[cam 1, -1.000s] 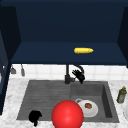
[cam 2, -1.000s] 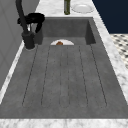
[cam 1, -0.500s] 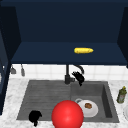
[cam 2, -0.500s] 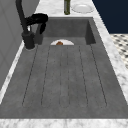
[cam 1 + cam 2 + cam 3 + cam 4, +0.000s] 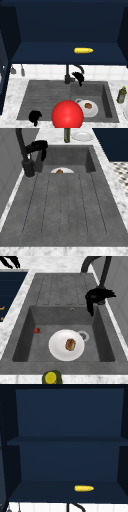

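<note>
A large red ball (image 5: 67,114) floats nearest, above the sink (image 5: 45,95). Beside it, the left hand (image 5: 35,116) hovers over the sink's front left corner, fingers stretched out and holding nothing. Farther back, a white plate (image 5: 66,344) with a brown morsel lies in the basin. Beyond it, the right hand (image 5: 78,76) hangs at the black faucet (image 5: 67,75), palm against the spout and fingers (image 5: 90,307) reaching back toward the wall; whether they grip the spout cannot be told. A yellow corn cob (image 5: 83,50) lies on the cabinet shelf above.
</note>
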`<state>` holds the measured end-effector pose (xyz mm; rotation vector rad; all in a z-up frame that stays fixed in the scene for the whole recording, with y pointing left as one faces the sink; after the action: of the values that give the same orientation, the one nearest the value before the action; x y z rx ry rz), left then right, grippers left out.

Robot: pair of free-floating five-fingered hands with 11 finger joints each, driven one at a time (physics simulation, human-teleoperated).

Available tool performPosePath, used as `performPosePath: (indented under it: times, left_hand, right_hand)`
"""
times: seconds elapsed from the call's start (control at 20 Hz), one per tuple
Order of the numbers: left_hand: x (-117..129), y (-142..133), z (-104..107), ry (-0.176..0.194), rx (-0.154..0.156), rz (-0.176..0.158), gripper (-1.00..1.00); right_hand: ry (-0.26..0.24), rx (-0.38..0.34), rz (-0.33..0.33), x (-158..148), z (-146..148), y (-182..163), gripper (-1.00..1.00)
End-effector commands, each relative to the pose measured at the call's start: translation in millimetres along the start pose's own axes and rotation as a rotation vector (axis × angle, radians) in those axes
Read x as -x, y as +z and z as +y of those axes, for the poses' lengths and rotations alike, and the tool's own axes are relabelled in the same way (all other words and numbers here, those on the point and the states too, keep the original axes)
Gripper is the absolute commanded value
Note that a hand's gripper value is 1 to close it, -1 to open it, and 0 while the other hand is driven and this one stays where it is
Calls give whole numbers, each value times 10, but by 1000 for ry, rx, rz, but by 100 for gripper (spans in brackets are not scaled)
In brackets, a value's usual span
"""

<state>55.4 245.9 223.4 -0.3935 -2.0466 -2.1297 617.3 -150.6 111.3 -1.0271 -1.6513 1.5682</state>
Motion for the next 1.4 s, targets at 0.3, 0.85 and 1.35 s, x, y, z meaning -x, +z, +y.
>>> performPosePath:
  times: [0.3,0.85,1.35]
  left_hand:
    - [0,0,0,0,0,0,0]
    - [0,0,0,0,0,0,0]
    - [0,0,0,0,0,0,0]
  right_hand:
    - [-105,-208,-3,111,-71,-349,-100]
    - [30,-174,-16,-219,-158,-257,100]
    - [-51,-74,-56,-8,-280,-358,100]
